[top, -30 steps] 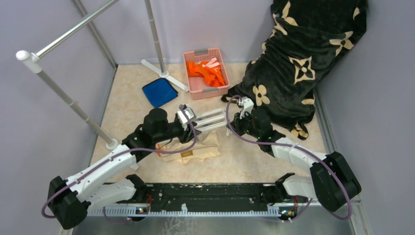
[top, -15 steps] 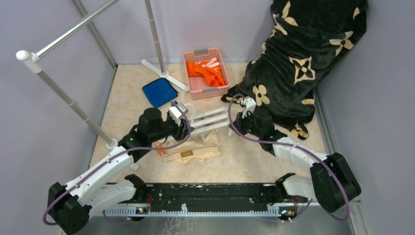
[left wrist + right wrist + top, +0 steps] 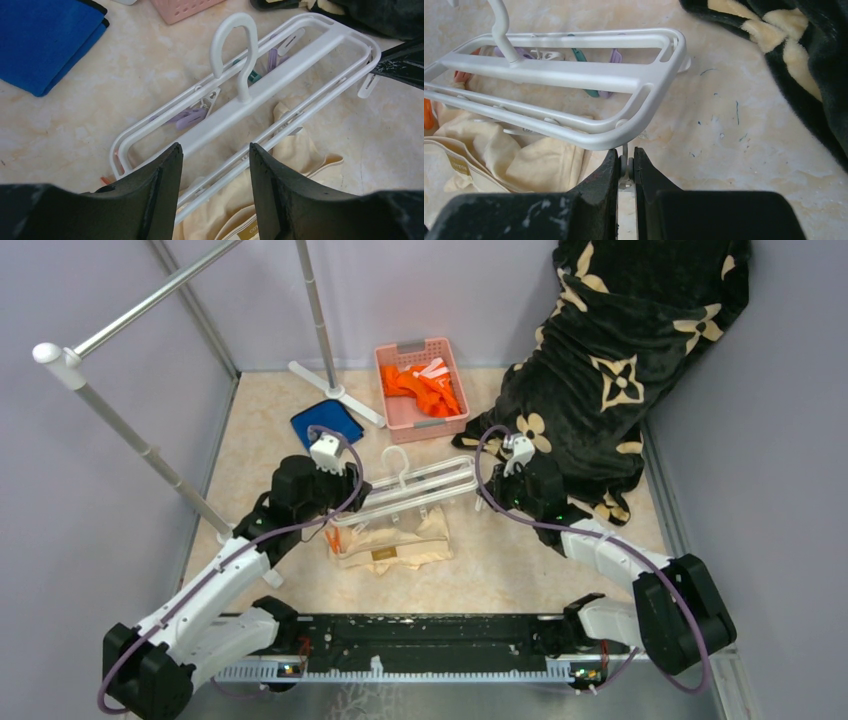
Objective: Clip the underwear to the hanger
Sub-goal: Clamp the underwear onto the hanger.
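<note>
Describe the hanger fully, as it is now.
The hanger is a white plastic rectangular frame of parallel bars, with a hook on the centre bar and purple, teal and white clips dangling. It sits roughly level, its near bars over the underwear. The right claw is shut on a white clip at its right end; the left claw stands open by its left end.

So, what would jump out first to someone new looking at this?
The white hanger is mid-table, partly over the beige underwear. The right gripper pinches a clip at the hanger's end, and the left gripper hangs open above it. A big black flowered blanket fills the far right corner.
</note>
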{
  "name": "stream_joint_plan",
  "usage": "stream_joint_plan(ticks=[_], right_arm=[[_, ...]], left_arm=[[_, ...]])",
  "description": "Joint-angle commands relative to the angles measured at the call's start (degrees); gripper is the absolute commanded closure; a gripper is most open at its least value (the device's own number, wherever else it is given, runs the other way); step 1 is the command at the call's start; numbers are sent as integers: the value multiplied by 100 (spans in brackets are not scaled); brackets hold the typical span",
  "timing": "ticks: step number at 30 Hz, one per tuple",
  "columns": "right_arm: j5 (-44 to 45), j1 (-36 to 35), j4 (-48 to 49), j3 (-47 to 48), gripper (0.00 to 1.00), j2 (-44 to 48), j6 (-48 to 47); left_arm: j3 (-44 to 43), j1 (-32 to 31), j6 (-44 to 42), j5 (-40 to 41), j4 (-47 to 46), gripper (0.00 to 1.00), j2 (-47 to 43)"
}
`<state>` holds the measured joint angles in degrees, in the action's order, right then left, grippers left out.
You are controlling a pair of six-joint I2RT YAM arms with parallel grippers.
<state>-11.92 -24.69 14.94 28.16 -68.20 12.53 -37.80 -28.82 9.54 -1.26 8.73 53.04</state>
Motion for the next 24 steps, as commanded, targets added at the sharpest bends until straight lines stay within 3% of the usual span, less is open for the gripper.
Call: stream_joint_plan(ticks=[1, 6, 12, 14, 17, 21, 24], right_arm=[[287, 137, 63, 4, 91, 188, 32], [59, 151, 89, 22, 92, 149, 38], [-782, 148, 348, 44, 91, 105, -23], [-795, 148, 347, 49, 91, 80, -23], [-825, 148, 349, 58, 92, 62, -19], [-914, 148, 369, 82, 91, -6, 3], [-922, 148, 354, 100, 92, -4, -6]], left_arm=[[8, 128, 219, 193, -82, 42, -91], [-25, 164, -351, -665, -250, 42, -42], [147, 150, -1612, -3175, -862, 45, -61], [149, 69, -1805, -3513, -889, 45, 99], [14, -287, -2188, -3488, -647, 44, 542], [-220, -1194, -2544, -2740, -561, 44, 1319], [-529, -1512, -2226, -2536, -550, 40, 1914]])
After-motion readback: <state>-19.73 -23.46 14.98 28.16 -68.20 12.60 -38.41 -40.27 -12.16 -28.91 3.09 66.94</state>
